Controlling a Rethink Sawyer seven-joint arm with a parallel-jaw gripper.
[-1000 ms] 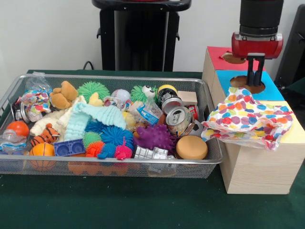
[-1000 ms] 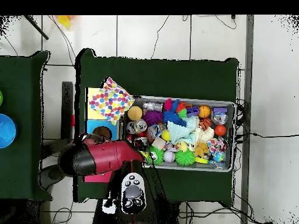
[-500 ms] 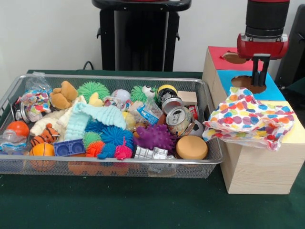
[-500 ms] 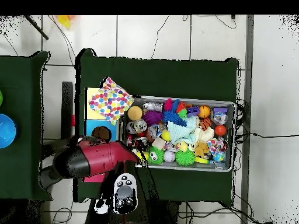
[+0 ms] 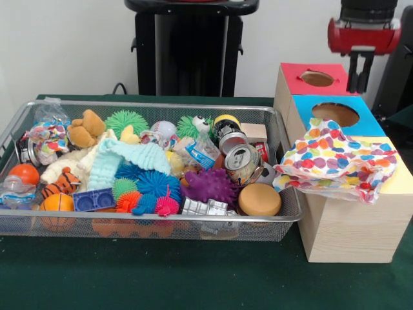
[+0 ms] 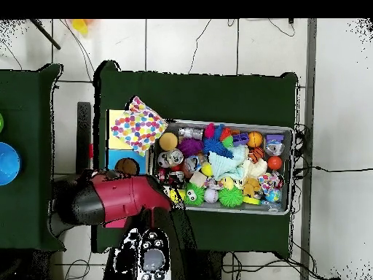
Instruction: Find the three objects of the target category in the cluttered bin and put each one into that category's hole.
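From where I stand, the gripper [image 5: 360, 72] hangs empty with fingers slightly spread above the red hole [image 5: 317, 78], while cans [image 5: 242, 161] wait at the bin's [image 5: 155, 226] three o'clock.

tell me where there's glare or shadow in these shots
Front view: even, soft light, a bright glint on the crushed can, faint shadow under the wire bin on the green cloth. Overhead view: the floor tiles look washed out, the cloth very dark.
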